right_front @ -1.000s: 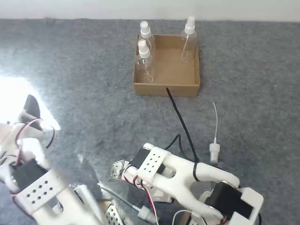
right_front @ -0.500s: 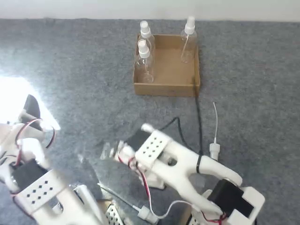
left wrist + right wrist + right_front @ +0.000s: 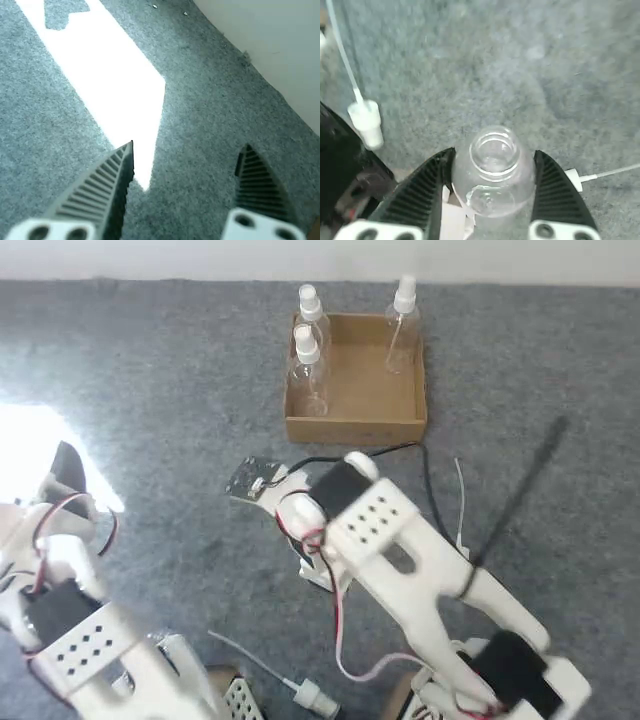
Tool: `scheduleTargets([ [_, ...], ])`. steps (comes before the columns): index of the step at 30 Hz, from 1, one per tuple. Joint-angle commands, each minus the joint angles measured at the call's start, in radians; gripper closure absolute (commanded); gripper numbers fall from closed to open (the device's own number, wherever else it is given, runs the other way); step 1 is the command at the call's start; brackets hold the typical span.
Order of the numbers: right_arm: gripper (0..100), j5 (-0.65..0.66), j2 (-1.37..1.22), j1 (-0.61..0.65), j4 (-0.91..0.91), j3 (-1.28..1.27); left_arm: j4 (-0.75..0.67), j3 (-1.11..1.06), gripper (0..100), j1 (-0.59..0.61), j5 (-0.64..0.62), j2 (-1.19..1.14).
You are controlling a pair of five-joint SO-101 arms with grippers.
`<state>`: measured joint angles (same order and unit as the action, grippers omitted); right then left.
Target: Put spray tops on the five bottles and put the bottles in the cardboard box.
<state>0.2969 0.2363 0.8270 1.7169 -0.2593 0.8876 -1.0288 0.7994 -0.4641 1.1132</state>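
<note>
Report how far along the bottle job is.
Done: three capped bottles stand in the cardboard box. In hand: the right gripper grips an uncapped bottle. Left: top and box it, then a fifth bottle; two loose spray tops lie on the carpet.

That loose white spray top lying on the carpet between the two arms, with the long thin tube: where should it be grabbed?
Probably by its stubby white cap, not the tube. The spray top lies flat on the carpet, so an end effector would best come straight down from above and close across the cap's sides. The tube looks too thin and bendy to hold steady.
</note>
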Motion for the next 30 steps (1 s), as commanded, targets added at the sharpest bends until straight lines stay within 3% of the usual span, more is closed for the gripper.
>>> scheduleTargets([
  [1, 85.3, -0.083, 0.205, -0.016, 0.015, 0.055, -0.029, 0.013, 70, -0.003, -0.006, 0.008],
  [7, 85.3, -0.155, 0.357, -0.151, 0.015, 0.054, -0.028, 0.015, 70, -0.080, 0.008, 0.008],
  [16, 85.3, -0.216, 0.403, -0.390, 0.012, 0.054, -0.023, 0.018, 70, -0.215, 0.157, 0.009],
  [21, 85.3, -0.235, 0.403, -0.493, -0.061, 0.008, 0.071, 0.065, 70, -0.316, 0.339, 0.008],
  [30, 85.3, -0.236, 0.404, -0.568, -0.188, -0.160, 0.285, 0.153, 70, -0.482, 0.675, -0.002],
])
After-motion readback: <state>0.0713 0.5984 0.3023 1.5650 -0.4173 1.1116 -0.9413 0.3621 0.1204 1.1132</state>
